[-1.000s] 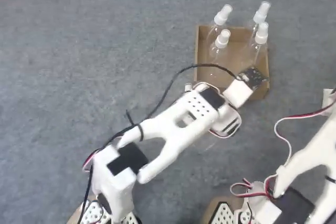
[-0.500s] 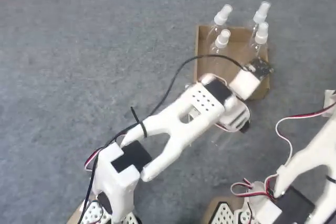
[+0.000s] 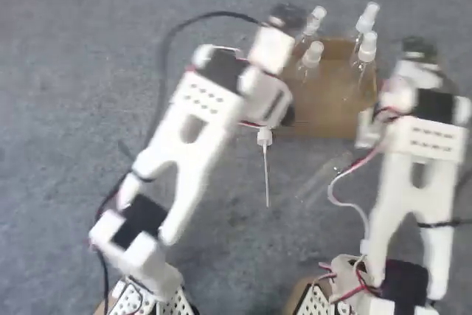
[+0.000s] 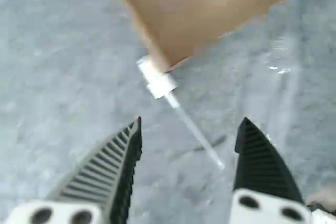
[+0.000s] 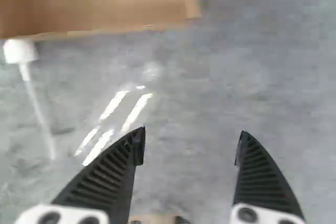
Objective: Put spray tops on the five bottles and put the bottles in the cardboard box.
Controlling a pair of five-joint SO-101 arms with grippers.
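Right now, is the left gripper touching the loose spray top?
Apart. In the left wrist view the left gripper is open, and the spray top lies beyond its fingertips, its tube running between them and meeting neither.

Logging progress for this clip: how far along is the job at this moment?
Done: four capped bottles stand in the cardboard box. In hand: nothing. The left gripper and right gripper are both open and empty above the table. Left: the last spray top lies loose beside the box, next to the uncapped fifth bottle on its side. That bottle needs capping and boxing.
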